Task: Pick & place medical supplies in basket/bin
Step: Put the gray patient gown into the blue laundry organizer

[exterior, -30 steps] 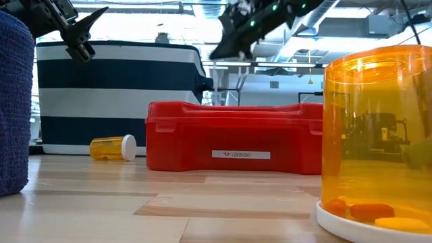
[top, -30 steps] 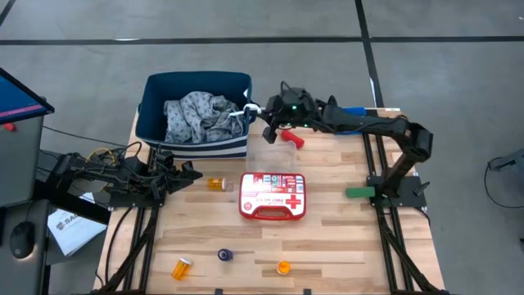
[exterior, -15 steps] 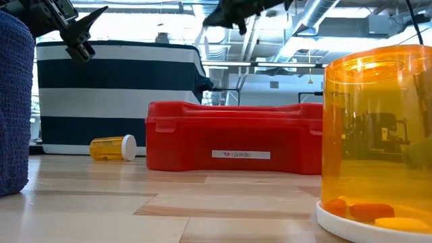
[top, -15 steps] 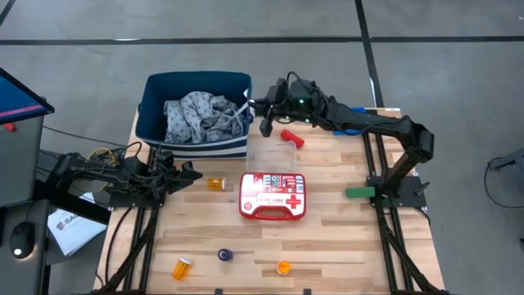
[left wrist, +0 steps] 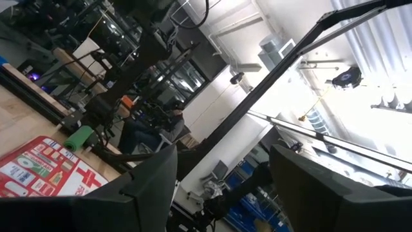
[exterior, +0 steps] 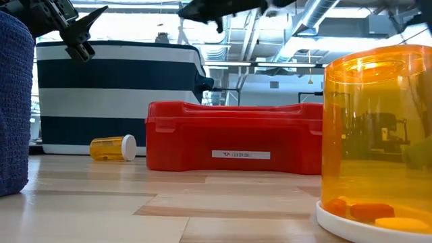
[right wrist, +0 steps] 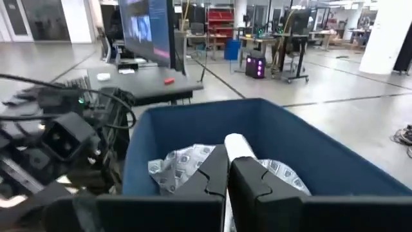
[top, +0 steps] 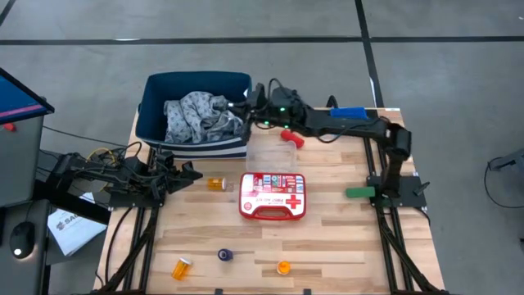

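Note:
The navy basket [top: 155, 90] stands at the table's far left, and the grey-white cloth [top: 196, 116] lies bunched inside it. My right gripper [top: 248, 102] hovers over the basket's right rim, shut on a small white cylinder [right wrist: 239, 145]. A red cylinder [top: 292, 138] lies on the table below that arm. Orange pill bottles rest on their sides [top: 215, 184] [top: 181, 267], and another stands upright [top: 283, 267]. A dark blue cylinder [top: 224, 256] sits near the front and a green cylinder [top: 359, 192] at the right. My left gripper [top: 193, 173] waits open at the left edge. My right gripper pinches the small white cylinder [right wrist: 237, 143] between its two fingers [right wrist: 212, 173]. The rounded end sticks out past the fingertips. The fingers reach in from the table's right side. The cylinder is lifted clear, above the basket [right wrist: 193, 129] and the cloth [right wrist: 177, 164].
The red-and-white first-aid case [top: 273, 195] lies mid-table, with a clear plastic container [top: 265, 152] just beyond it. A bright blue block [top: 348, 111] sits at the far right, behind the right arm. Bare wood lies along the near edge between the small bottles.
My right gripper has moved toward the table's left and risen, from beside the basket's right rim to over it, carrying the white cylinder with it. The left arm has kept still.

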Available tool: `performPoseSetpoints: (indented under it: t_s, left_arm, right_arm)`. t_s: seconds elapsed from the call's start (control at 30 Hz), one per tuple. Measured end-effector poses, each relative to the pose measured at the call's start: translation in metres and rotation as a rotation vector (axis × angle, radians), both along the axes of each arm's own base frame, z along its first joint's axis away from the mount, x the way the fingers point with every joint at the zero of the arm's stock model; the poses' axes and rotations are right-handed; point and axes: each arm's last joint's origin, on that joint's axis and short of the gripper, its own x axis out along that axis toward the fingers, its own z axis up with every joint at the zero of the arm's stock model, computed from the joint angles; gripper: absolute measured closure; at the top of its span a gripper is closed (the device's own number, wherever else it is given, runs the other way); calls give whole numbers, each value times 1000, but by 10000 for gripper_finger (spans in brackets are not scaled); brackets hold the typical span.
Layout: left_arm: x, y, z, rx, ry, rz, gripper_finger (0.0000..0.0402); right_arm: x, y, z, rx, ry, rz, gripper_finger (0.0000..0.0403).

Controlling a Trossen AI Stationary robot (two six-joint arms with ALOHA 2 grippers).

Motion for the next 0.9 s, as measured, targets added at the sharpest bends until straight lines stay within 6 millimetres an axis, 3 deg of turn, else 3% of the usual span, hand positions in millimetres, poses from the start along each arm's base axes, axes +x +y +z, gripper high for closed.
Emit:
performPoseSetpoints:
  t_s: [0.23, 0.4, 0.9]
  left_arm:
    - [0, 0, 0, -4, -4, -3, 163]
    - [0, 0, 0, -3, -4, -4, 163]
    - [0, -1, 1, 8, -8, -27, 163]
  right_arm:
    - [32, -6, -23, 20, 37, 4, 403]
    - [41, -15, -23, 21, 33, 6, 403]
    - [40, -21, -20, 71, 28, -7, 403]
